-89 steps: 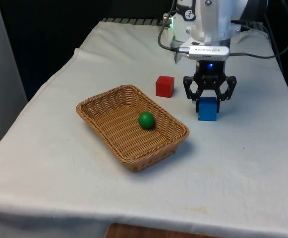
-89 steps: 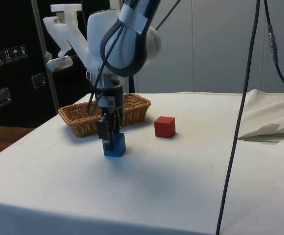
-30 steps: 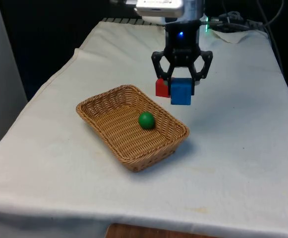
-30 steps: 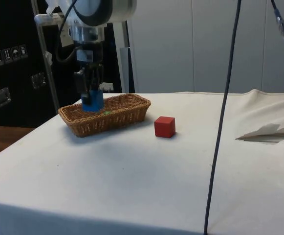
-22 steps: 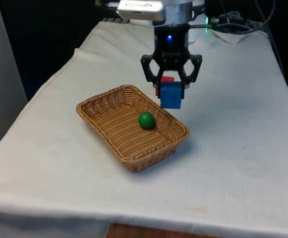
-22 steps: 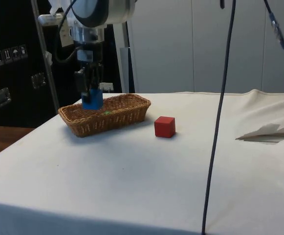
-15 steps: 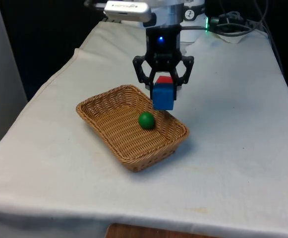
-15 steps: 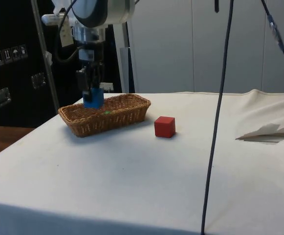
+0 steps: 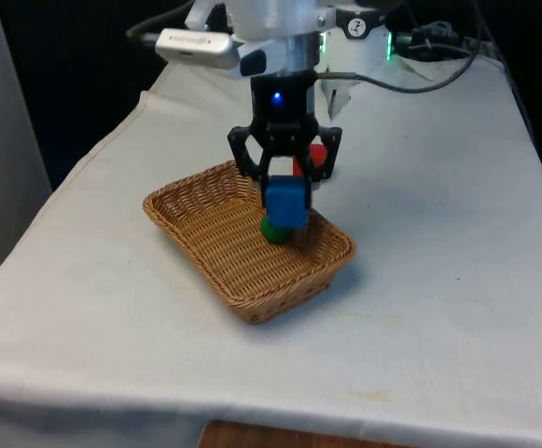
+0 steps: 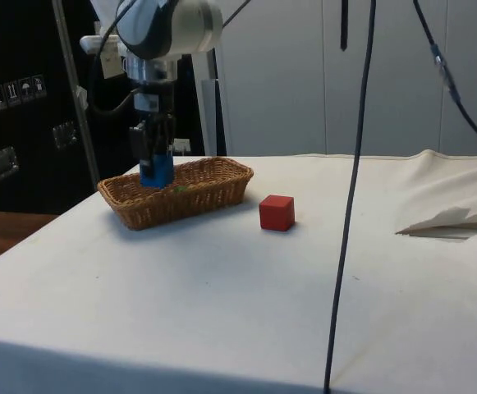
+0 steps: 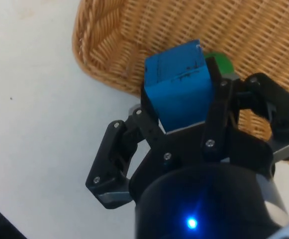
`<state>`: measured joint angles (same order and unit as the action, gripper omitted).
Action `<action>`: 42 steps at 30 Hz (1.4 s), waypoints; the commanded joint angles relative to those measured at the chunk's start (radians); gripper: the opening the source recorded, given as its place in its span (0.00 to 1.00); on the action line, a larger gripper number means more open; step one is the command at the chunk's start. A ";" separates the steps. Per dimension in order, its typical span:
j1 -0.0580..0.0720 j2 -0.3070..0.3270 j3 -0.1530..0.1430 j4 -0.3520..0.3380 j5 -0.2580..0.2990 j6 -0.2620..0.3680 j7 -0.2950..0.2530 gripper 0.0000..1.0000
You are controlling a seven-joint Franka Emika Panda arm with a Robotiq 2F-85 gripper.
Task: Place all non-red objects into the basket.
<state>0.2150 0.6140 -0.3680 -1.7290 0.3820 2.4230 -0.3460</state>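
My gripper (image 9: 284, 191) is shut on a blue cube (image 9: 284, 203), which hangs just above the woven basket (image 9: 205, 233) near its far right side. From the side, the blue cube (image 10: 156, 171) sits low over the basket (image 10: 197, 194), held by the gripper (image 10: 153, 160). The wrist view has the blue cube (image 11: 179, 92) between the fingers with the basket's rim (image 11: 92, 55) beneath. A green ball (image 9: 271, 231) lies in the basket, mostly hidden behind the cube; its edge (image 11: 223, 62) peeks past the cube. A red cube (image 10: 277, 213) rests on the cloth beside the basket, partly hidden behind the gripper (image 9: 317, 154).
White cloth (image 9: 438, 280) spreads wide on the front view's right of the basket. A dark cable (image 10: 345, 205) hangs down through the side view. Folded cloth (image 10: 460, 217) lies at that view's far right.
The gripper lifted the blue cube from the cloth, carried it toward the front view's left past the red cube, and has lowered it over the basket above the green ball.
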 commanded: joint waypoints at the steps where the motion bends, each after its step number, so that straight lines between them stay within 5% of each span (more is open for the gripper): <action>1: -0.015 0.007 0.009 0.014 0.014 -0.013 -0.015 0.00; 8: -0.019 0.060 -0.011 0.067 0.051 -0.021 -0.035 0.00; 9: -0.009 0.049 -0.018 0.051 0.044 -0.011 -0.030 0.00; 10: -0.020 0.067 -0.011 0.073 0.054 -0.022 -0.036 0.00; 13: -0.022 0.090 -0.011 0.090 0.065 -0.018 -0.036 0.00; 27: -0.015 0.141 -0.021 0.123 0.081 -0.011 -0.031 0.02; 30: -0.014 0.142 -0.022 0.123 0.080 -0.009 -0.031 0.26; 31: -0.014 0.141 -0.022 0.122 0.080 -0.010 -0.031 0.26; 32: -0.014 0.141 -0.022 0.122 0.080 -0.010 -0.031 0.45; 37: -0.014 0.141 -0.022 0.121 0.080 -0.010 -0.031 0.97; 42: -0.014 0.141 -0.022 0.121 0.080 -0.010 -0.031 1.00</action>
<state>0.2010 0.7560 -0.3900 -1.6060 0.4620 2.4140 -0.3770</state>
